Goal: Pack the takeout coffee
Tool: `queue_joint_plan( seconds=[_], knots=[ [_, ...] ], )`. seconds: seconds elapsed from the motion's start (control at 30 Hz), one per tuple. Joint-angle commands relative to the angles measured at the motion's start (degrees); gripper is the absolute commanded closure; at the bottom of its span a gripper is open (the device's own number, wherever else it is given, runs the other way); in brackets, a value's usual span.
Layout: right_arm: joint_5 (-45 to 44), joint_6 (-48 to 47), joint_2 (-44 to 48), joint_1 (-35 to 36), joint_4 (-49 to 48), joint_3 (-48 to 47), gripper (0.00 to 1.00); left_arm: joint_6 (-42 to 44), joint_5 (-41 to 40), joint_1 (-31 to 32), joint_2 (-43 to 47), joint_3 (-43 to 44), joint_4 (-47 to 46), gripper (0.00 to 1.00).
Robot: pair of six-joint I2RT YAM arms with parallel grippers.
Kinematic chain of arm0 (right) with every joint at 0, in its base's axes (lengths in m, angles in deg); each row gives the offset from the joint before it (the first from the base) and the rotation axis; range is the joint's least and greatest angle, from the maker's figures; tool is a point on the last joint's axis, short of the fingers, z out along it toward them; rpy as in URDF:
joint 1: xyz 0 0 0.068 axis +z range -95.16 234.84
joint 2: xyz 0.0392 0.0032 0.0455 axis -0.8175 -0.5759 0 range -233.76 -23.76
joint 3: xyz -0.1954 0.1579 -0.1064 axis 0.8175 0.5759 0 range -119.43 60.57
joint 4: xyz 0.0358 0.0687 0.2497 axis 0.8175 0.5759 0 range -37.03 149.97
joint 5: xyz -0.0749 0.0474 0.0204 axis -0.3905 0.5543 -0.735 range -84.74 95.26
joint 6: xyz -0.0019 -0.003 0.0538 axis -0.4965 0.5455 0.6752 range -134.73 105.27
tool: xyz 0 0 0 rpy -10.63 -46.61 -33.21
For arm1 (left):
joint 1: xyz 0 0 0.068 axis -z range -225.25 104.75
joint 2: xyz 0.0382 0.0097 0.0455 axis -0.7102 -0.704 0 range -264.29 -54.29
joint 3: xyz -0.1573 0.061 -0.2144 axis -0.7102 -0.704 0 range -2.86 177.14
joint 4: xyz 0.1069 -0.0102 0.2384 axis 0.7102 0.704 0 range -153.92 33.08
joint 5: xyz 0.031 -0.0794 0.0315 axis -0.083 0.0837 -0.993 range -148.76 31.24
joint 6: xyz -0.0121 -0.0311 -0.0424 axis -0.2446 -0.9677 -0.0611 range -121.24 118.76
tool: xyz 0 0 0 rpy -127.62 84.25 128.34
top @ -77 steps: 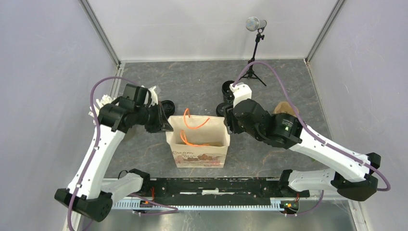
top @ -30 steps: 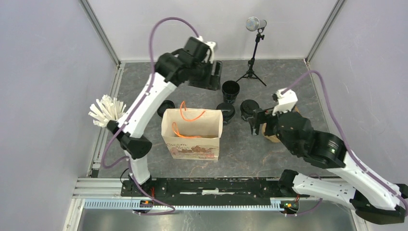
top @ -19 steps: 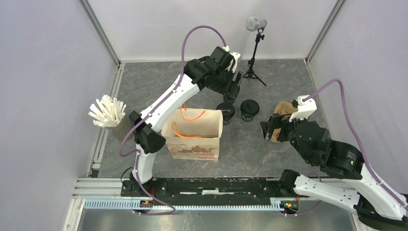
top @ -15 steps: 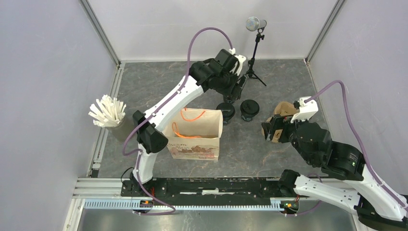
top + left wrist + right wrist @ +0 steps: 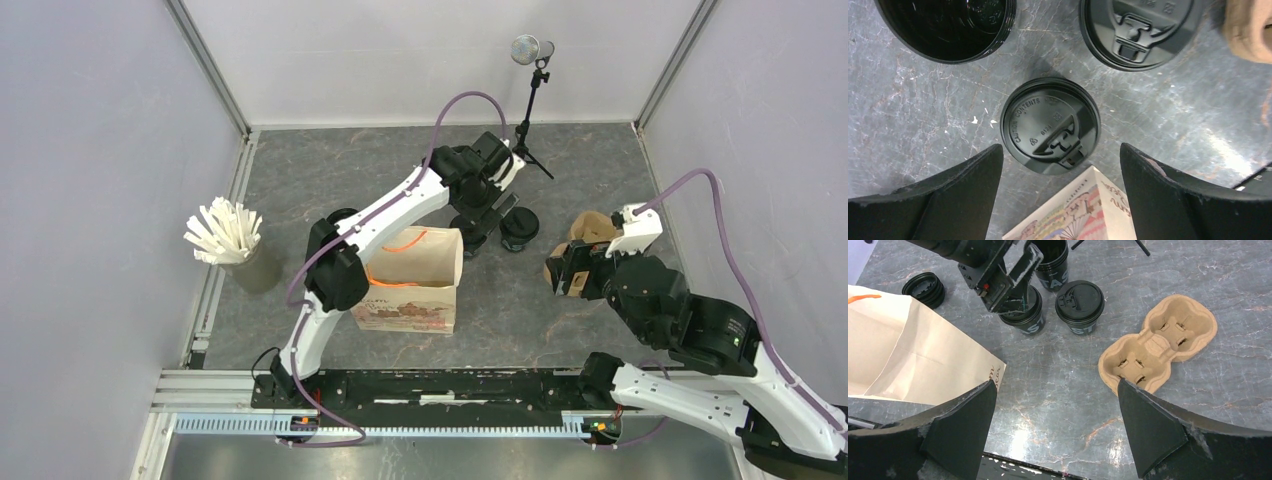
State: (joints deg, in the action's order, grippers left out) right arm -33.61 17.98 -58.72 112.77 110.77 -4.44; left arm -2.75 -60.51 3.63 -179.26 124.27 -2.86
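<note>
- White straws (image 5: 224, 232) fan out of a dull holder (image 5: 258, 272) by the left wall. Whatever else the holder contains cannot be made out.
- A stack of black lids (image 5: 924, 288) lies on the table (image 5: 400, 170) past the bag's far left corner. From overhead the left arm (image 5: 390, 205) covers most of it.
- The beige paper bag (image 5: 408, 300) stands upright with its mouth open and its orange handles (image 5: 405, 243) drooping inward. Only the handles and the bare inner walls show, and the bottom is out of sight.
- The left gripper (image 5: 1060, 155) hangs over a lidded takeout coffee (image 5: 1049, 131), jaws spread wide. One finger is on each side with a gap showing, and it grips nothing. This cup stands on the table just beside the bag's far right corner, mostly hidden from overhead.
- Behind it stands an unlidded cup (image 5: 945, 25), cut off by the frame edge in the left wrist view. Its inside is dark and its contents cannot be told.
- A second lidded coffee (image 5: 519, 228) stands upright just to the right, apart from the first.
- The pulp carrier (image 5: 1158, 342) lies further right with its wells facing up. From overhead the right arm (image 5: 690, 320) hides its near part.
- The right gripper (image 5: 1056, 385) has its jaws wide apart above bare table between the bag and the carrier, with nothing between them.
</note>
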Motion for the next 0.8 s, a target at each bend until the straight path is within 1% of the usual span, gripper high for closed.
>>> queue_joint_plan(
  seconds=[0.0,0.23,0.6,0.7,0.77],
  knots=[
    [-0.78,0.65,-1.32,-0.22,0.33,-2.25,0.02,6.78,-3.52,-0.08,-2.14,0.08,-0.68,0.07],
    [-1.41,0.86,-1.28,-0.24,1.53,-3.23,0.03,7.77,-5.01,-0.62,-4.04,1.35,-0.12,0.07],
    [-2.31,2.75,1.03,-0.24,3.08,-1.76,0.02,7.89,-2.08,-1.16,-6.05,1.82,2.59,0.08],
    [-2.42,2.56,1.03,-0.22,3.42,-1.79,0.03,7.31,-2.36,-1.16,-5.28,2.38,3.11,0.09],
    [-2.39,2.53,0.99,-0.24,3.50,-1.64,0.03,6.89,-1.66,-1.16,-4.60,2.88,2.98,0.12]
  ],
)
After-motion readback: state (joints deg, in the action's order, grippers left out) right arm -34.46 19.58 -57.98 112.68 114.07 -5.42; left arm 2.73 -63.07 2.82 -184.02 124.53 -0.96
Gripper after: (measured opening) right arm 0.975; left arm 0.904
